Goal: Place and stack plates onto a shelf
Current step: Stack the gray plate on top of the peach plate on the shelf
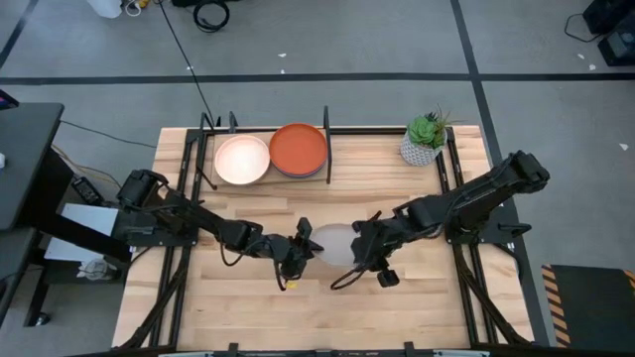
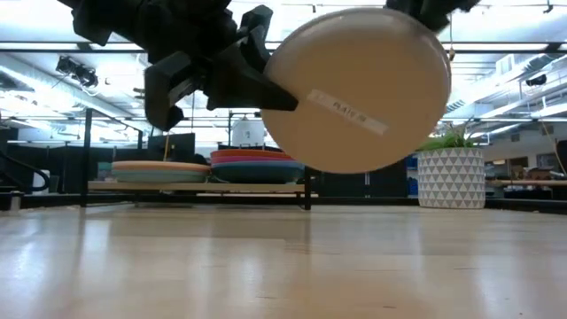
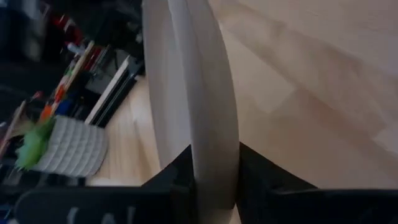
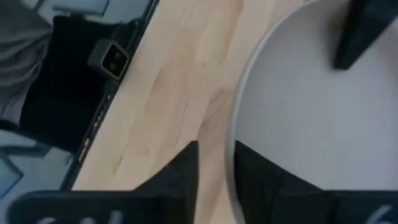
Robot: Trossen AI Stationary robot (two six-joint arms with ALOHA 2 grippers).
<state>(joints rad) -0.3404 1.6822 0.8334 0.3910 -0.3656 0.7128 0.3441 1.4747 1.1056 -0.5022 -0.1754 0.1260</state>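
The round pale grey plate (image 1: 334,244) is up in the air above the light wood tabletop (image 1: 248,307), well apart from the light wood shelf with thin black rods (image 1: 266,181) and nearer the front of the table than the shelf is. In the low view this plate (image 2: 359,89) hangs clear of the table, tilted, with a small white label on its underside.

Some of the job looks done. On the shelf lies a cream plate (image 1: 242,159) on top of one pile, and just beside it an orange-red plate (image 1: 299,149) on top of a second pile. The low view shows more plates under each top one (I cannot count them for sure). The grey plate is not on the shelf yet, so it is at least one that is left.

The left gripper (image 1: 302,241) pinches one edge of the grey plate, with a finger on each side of the rim, as its own wrist view shows. The right gripper (image 1: 365,247) is at the other edge, its fingers either side of the rim; it is opening to let go. Both arms reach in low from the table's two sides and meet at the plate. A white pot with a green plant (image 1: 425,140) stands near the shelf.
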